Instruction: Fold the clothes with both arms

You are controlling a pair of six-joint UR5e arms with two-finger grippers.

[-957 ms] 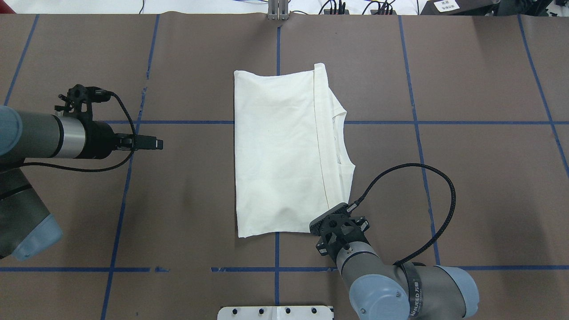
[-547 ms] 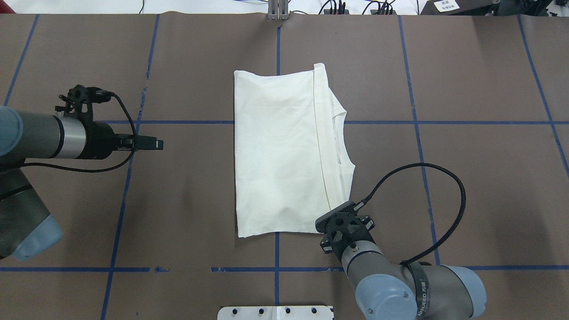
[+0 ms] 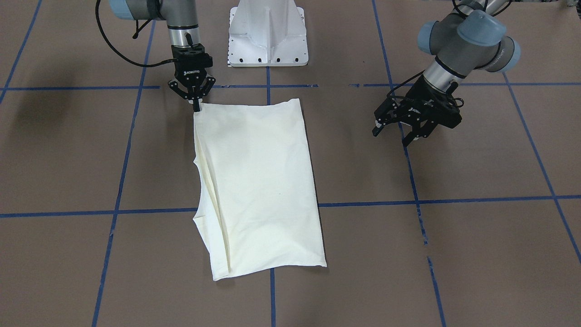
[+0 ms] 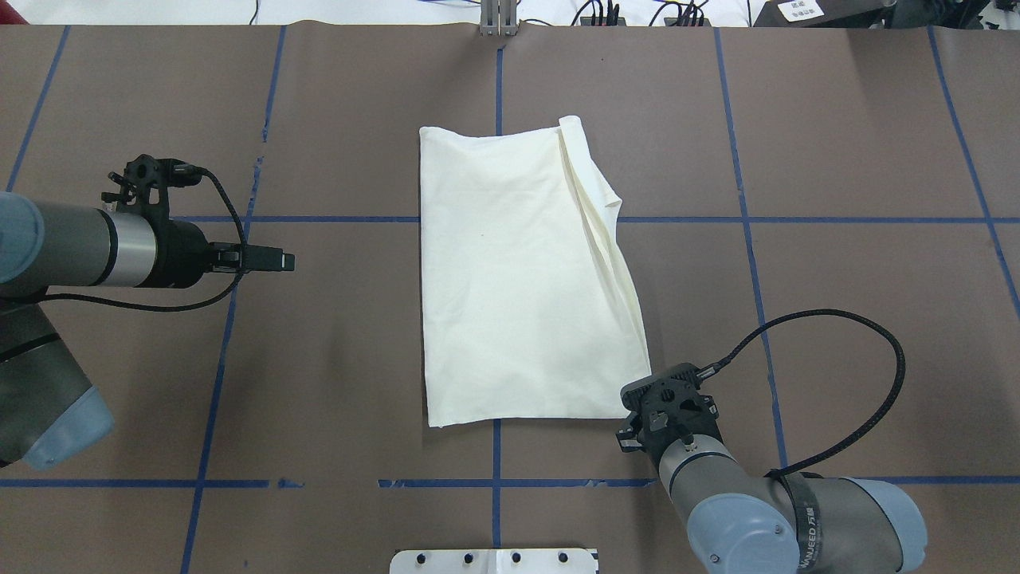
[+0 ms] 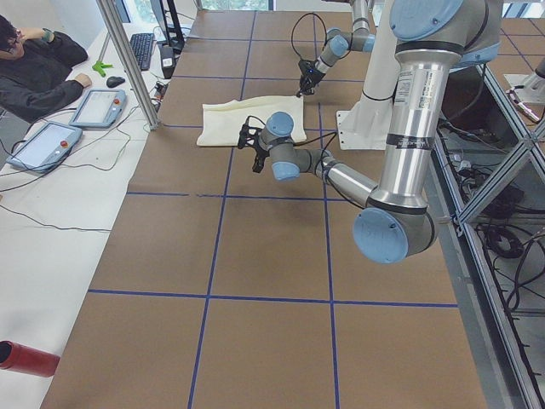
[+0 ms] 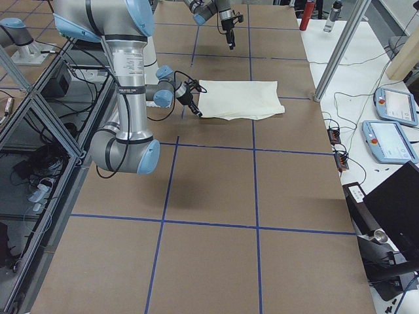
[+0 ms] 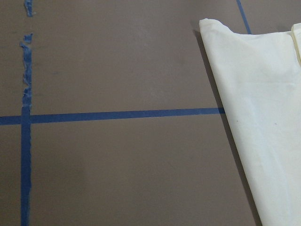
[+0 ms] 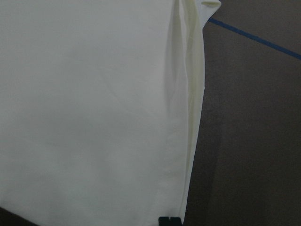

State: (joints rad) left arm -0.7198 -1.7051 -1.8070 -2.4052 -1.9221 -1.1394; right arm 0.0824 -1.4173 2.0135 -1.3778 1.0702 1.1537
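Overhead exterior: shirt (image 4: 510, 279) corner dragged outward since a second ago, collar now covered. Clamped on that corner with right hand (image 3: 196, 107); left hand (image 3: 392, 136) spread, idle, well apart. Folded mid-table (image 4: 797, 159); probably squaring the fold.

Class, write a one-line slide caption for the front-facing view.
Right hand grips a corner of the folded shirt; left hand hangs open, apart.

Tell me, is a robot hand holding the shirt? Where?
The right gripper pinches the shirt by a corner on the robot's side; the left gripper holds nothing.
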